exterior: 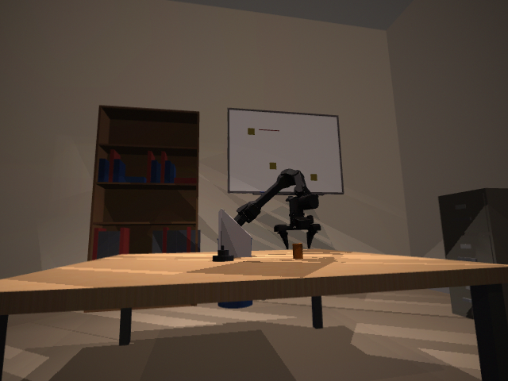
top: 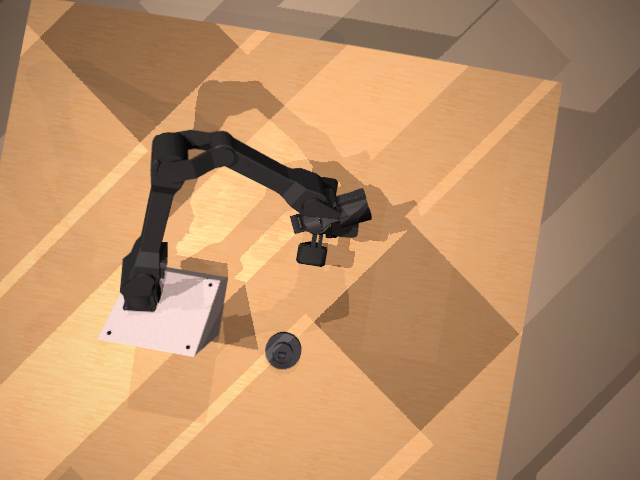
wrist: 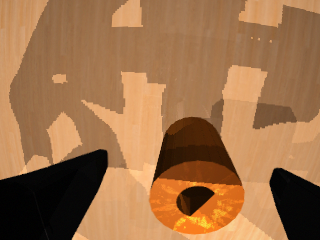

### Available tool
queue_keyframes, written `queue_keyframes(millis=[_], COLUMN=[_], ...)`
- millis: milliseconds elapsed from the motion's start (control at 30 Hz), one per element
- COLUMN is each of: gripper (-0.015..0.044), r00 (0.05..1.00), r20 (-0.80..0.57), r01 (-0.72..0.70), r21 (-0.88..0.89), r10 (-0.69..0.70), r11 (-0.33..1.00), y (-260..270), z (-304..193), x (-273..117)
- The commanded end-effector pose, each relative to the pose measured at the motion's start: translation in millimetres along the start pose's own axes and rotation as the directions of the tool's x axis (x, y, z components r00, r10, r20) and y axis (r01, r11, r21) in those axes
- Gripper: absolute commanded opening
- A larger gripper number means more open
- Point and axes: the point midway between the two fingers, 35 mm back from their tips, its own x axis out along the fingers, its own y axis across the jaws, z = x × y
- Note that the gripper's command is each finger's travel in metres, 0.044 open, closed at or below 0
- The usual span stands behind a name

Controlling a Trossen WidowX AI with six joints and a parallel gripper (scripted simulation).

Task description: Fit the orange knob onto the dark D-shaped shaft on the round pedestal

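The orange knob (exterior: 297, 253) (wrist: 220, 217) stands upright on the table. In the wrist view its top shows a dark D-shaped hole, whose flat side slants along the hole's lower right. The knob is hidden under the arm in the top view. My gripper (exterior: 298, 248) (wrist: 191, 168) is open and points down, with one fingertip on each side of the knob in the wrist view and a gap on both sides. The round dark pedestal (top: 270, 353) (exterior: 222, 259) stands apart from the knob, with its shaft (top: 281, 354) (exterior: 222, 248) upright and bare. The shaft's flat side cannot be made out.
The arm's pale wedge-shaped base (top: 165, 325) (exterior: 236, 241) stands close beside the pedestal. The wooden table (top: 361, 413) (exterior: 143, 272) carries patches of shadow and light. A bookcase (exterior: 95, 184), a whiteboard (exterior: 286, 148) and a cabinet (exterior: 463, 229) are in the background.
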Motion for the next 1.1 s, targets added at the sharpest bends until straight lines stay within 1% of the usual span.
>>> queue_keyframes(millis=[0, 467, 800, 1000, 1067], gripper=[0.0440, 0.0440, 0.0177, 0.0138, 0.0085], r00=[1.000, 1.000, 1.000, 1.000, 1.000], r20=[-0.005, -0.005, -0.005, -0.005, -0.005], r01=[0.008, 0.005, 0.005, 0.005, 0.006], r21=[0.007, 0.007, 0.007, 0.007, 0.007], r10=[-0.008, -0.005, -0.005, -0.005, -0.006], r11=[1.000, 1.000, 1.000, 1.000, 1.000], y=[-2.2, -2.0, -2.0, -2.0, -2.2], z=[-1.6, -3.3, -3.3, -3.3, -3.1], x=[9.3, 29.4, 29.4, 29.4, 28.3])
